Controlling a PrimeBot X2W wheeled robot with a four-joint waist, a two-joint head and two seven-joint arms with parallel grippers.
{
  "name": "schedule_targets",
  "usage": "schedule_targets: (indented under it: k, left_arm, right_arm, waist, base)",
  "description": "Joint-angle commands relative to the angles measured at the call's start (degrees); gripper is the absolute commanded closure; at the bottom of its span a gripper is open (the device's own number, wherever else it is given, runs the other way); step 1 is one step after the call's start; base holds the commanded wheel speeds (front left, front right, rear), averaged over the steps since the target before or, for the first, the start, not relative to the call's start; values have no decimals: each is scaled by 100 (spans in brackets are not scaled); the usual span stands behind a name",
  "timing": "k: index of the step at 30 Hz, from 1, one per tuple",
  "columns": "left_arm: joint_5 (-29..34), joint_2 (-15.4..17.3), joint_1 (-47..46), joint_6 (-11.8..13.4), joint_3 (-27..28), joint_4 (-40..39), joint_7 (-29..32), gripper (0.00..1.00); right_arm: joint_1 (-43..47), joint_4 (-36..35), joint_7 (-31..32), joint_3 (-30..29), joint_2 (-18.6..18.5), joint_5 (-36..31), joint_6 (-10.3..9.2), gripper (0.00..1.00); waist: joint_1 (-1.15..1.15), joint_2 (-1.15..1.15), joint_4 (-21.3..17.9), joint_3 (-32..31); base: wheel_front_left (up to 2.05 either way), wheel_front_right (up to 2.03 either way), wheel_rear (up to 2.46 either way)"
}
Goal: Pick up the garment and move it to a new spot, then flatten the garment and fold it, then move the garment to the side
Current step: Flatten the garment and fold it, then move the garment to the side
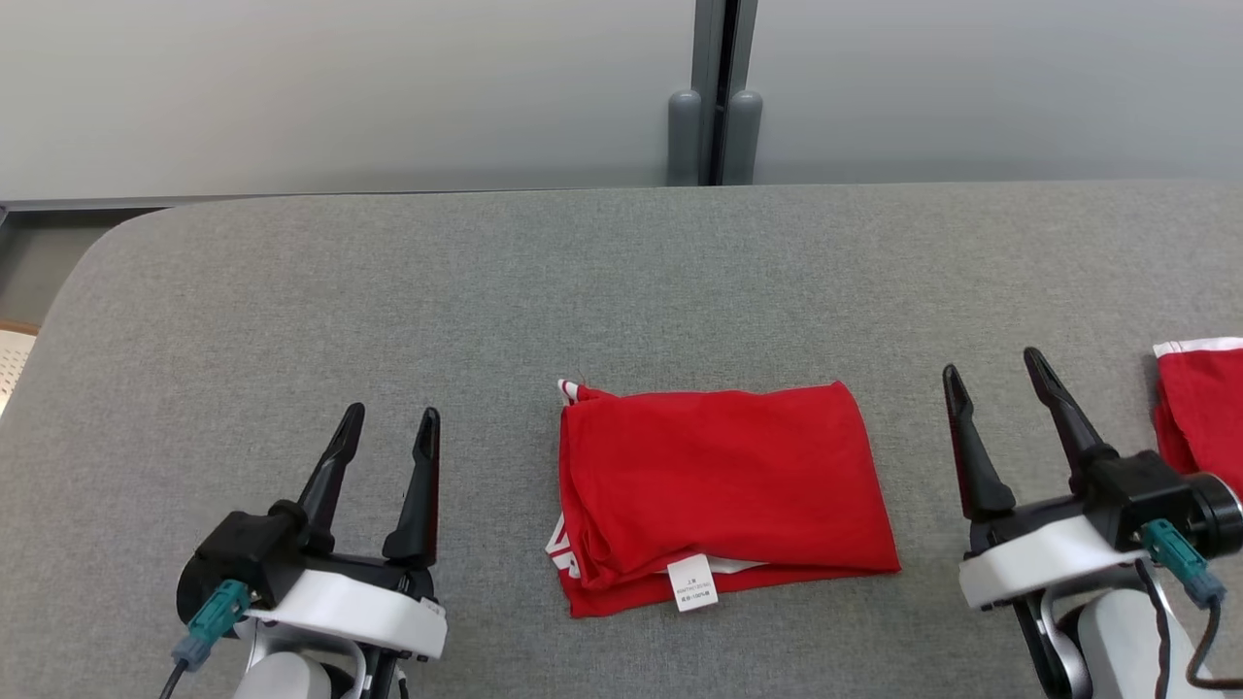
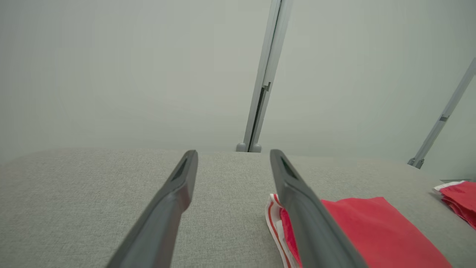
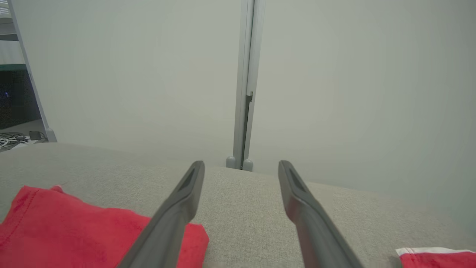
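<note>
Neatly folded, the garment (image 1: pixel 723 490) lies between both spread jaws, untouched.

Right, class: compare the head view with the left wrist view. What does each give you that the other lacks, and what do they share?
The head view adds a small white tag on the fold's near edge and the right pincer, open. The left wrist view adds a slanted grey post at far right. Shared: the folded red garment lying on the grey table, the open left pincer beside it, a second red cloth at the right edge, and the central wall post.
</note>
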Motion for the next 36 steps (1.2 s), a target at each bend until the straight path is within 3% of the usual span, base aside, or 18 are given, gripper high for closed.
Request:
schedule_targets:
  k: [1, 8, 19, 36]
  left_arm:
    - [66, 28, 60, -10, 27, -2, -6, 0]
    - [5, 22, 189, -10, 143, -82, -6, 0]
    - [30, 23, 100, -10, 27, -21, -6, 0]
    - [-161, 24, -212, -10, -238, 53, -6, 0]
  right_arm:
    - [134, -67, -30, -81, 10, -78, -1, 0]
    - [482, -266, -30, -323, 164, -257, -2, 0]
    - [434, -73, -30, -206, 276, -70, -2, 0]
    - [-149, 1678, -27, 89, 435, 605, -2, 0]
  waist:
    - [0, 0, -18, -6]
    - [0, 0, -85, -6]
    - [0, 0, -14, 70]
    - [0, 0, 376, 566]
  base:
    - [0, 0, 0]
    - [0, 0, 0]
    - [0, 0, 0]
    - [0, 0, 0]
